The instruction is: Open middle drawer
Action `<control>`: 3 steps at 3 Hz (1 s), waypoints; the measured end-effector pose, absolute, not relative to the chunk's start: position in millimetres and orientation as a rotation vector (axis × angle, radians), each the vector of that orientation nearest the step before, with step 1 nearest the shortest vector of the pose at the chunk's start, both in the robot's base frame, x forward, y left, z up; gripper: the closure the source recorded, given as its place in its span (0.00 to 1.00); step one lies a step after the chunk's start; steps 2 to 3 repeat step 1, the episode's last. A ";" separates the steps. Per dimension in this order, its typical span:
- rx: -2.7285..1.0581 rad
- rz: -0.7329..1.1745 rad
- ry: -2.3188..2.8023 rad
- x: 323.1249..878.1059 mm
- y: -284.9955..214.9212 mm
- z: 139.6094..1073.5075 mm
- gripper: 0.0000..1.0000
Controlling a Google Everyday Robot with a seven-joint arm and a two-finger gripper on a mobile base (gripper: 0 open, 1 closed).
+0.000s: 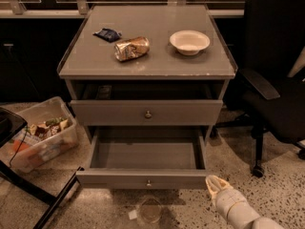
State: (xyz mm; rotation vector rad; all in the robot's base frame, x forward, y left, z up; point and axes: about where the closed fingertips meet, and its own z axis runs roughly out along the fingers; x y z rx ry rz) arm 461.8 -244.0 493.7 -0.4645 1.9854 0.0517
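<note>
The top drawer sits below the table top, which carries a crushed can, a bowl and a dark wrapper. The middle drawer stands pulled out, with the end effector low beside its front right corner.
</note>
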 end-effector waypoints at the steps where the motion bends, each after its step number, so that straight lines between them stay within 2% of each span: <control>1: -0.465 0.052 1.985 461.9 -244.0 493.8 0.81; 3: -0.465 0.052 1.985 461.9 -244.0 493.8 0.81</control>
